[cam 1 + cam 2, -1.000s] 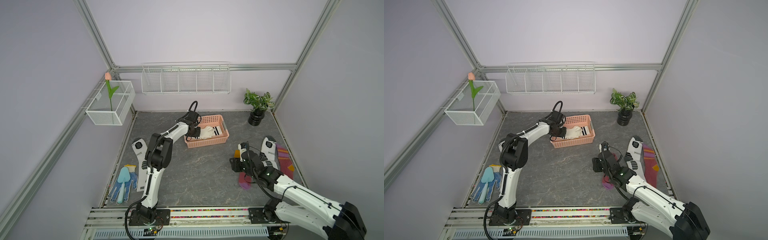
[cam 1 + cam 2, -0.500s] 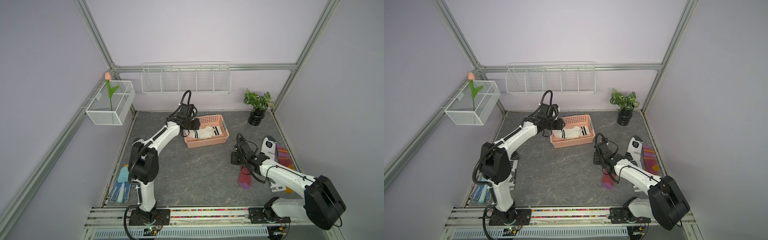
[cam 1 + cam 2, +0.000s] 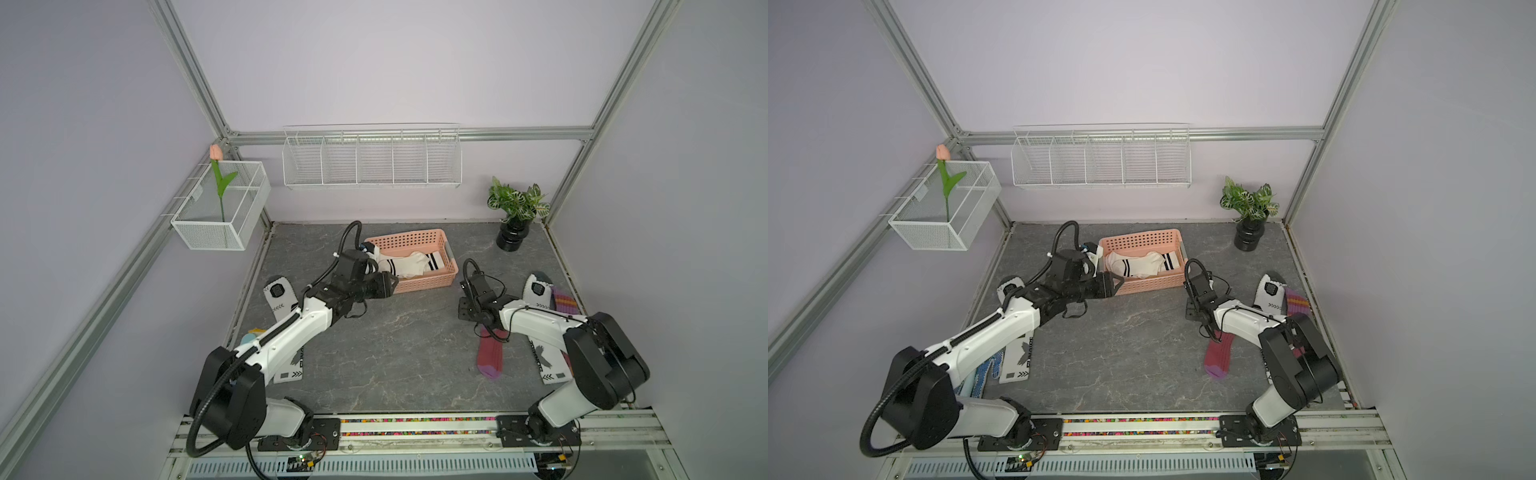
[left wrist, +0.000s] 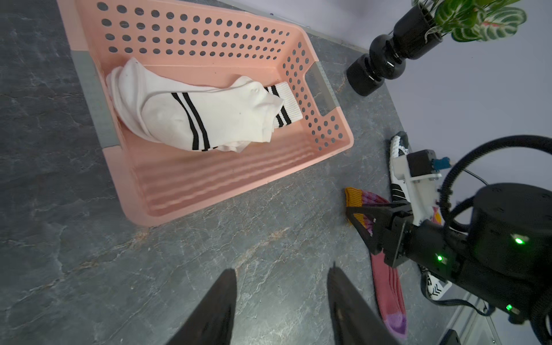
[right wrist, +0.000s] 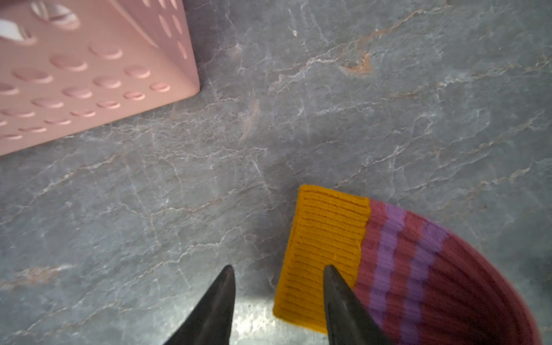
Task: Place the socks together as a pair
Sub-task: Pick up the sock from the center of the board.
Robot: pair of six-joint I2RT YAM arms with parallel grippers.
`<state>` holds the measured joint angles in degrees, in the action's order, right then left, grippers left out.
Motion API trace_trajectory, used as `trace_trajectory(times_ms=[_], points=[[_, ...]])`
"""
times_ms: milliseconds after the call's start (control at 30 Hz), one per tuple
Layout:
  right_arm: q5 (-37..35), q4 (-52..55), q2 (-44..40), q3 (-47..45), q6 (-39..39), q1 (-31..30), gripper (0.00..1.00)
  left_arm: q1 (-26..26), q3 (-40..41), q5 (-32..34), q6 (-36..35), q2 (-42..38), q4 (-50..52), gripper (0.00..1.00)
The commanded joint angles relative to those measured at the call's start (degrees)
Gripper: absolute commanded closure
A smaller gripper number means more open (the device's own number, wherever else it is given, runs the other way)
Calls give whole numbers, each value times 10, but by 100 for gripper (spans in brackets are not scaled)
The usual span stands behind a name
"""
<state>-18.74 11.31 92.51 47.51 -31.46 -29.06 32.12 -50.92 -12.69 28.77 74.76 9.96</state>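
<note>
Since a sec ago, L arm has pulled back out of the pink perforated plastic basket (image 3: 424, 284) (image 4: 209, 185). L claw (image 3: 390, 284) (image 4: 280, 268) now hangs just outside its front left corner, jaws about half apart, nothing in them. White fabric socks w/ two black cuff stripes (image 3: 409, 266) (image 4: 209, 119) lie bunched inside that basket.

R arm has reached down. R claw (image 5: 279, 268) (image 3: 463, 307) sits low over the grey marbled desk (image 3: 395, 353), jaws half apart, gripping nothing. One fingertip (image 5: 337, 286) is over the orange cuff of the maroon ribbed sock w/ purple stripes (image 5: 448, 283) (image 3: 490, 357), which lies flat.

Second maroon striped sock (image 3: 563, 301) lies by the right wall, touching a white sports sock w/ black markings (image 3: 536, 289). Another white sports sock (image 3: 278, 297) lies on the left, partly under L arm.
</note>
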Motion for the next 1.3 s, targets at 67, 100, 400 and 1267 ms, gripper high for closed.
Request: trace_trajectory(times_ms=[67,100,400,1267], points=[[-26,25,36,25,-11,-4,53,0,85,23,55,-66,-89,48],[-29,27,41,25,-13,-8,53,0,99,31,62,-76,-96,48],[-45,43,73,25,-40,-34,67,4,178,44,141,-100,-176,48],[72,96,-277,-17,-43,-117,93,6,187,159,127,-229,-50,45]])
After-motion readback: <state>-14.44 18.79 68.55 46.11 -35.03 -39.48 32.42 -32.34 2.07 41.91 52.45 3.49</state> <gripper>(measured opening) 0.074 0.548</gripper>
